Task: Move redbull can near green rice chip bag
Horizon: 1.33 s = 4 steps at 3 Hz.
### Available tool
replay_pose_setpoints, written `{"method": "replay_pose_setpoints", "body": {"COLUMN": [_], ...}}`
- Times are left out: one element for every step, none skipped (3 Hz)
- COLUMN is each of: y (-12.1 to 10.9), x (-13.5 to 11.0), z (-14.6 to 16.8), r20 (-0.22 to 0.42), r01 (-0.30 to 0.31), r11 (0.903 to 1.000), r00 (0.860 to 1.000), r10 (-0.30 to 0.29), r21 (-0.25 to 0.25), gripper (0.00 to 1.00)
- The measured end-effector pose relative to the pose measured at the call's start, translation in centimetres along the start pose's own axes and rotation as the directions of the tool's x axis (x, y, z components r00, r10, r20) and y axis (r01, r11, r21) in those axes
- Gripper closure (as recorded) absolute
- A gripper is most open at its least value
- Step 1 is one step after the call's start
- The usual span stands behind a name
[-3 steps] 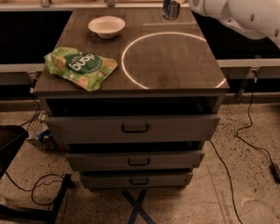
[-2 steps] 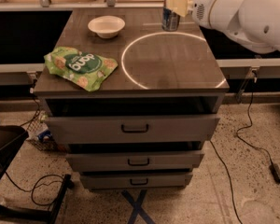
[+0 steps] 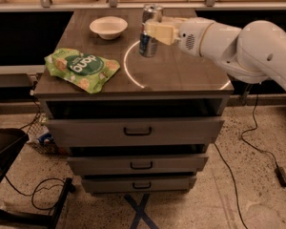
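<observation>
Camera view: my gripper (image 3: pixel 154 31) reaches over the worktop (image 3: pixel 181 75), jaws clamped across the redbull can (image 3: pixel 147 46), which hangs upright in the air above the left edge of the white ring (image 3: pixel 124 66). The green rice chip bag (image 3: pixel 81 69) lies flat off to its left, with the white bowl (image 3: pixel 108 26) behind.

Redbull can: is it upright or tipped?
Upright: the redbull can points top-up, the hand clamped on its middle, right of the bowl.

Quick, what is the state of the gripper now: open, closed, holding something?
Gripper: closed on the redbull can, over the table, right of the white bowl.
</observation>
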<state>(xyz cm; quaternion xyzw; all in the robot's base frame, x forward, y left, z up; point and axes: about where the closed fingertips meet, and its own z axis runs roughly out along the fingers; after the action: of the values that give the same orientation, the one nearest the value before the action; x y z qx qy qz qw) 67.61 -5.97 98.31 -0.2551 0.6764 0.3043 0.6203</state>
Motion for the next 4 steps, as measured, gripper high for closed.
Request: {"method": "replay_pose_setpoints", "body": {"y": [3.2,4.9,5.5,5.6], "x": [1.4,3.2,5.4,7.5], "z": [2.4,4.2,5.0,5.3], "r20": [-0.013,-0.061,-0.093,-0.097], "r01": [0.02,0.093,0.132,0.148], "r11": [0.9909,0.9781,0.9669,0.9618], "r00": [1.0,0.993,0.983,0.98], "r10": [-0.022,-0.106,-0.155,-0.174], "r21": [-0.133,-0.186,-0.218,-0.23], "gripper": [1.0,1.0,1.0,1.0]}}
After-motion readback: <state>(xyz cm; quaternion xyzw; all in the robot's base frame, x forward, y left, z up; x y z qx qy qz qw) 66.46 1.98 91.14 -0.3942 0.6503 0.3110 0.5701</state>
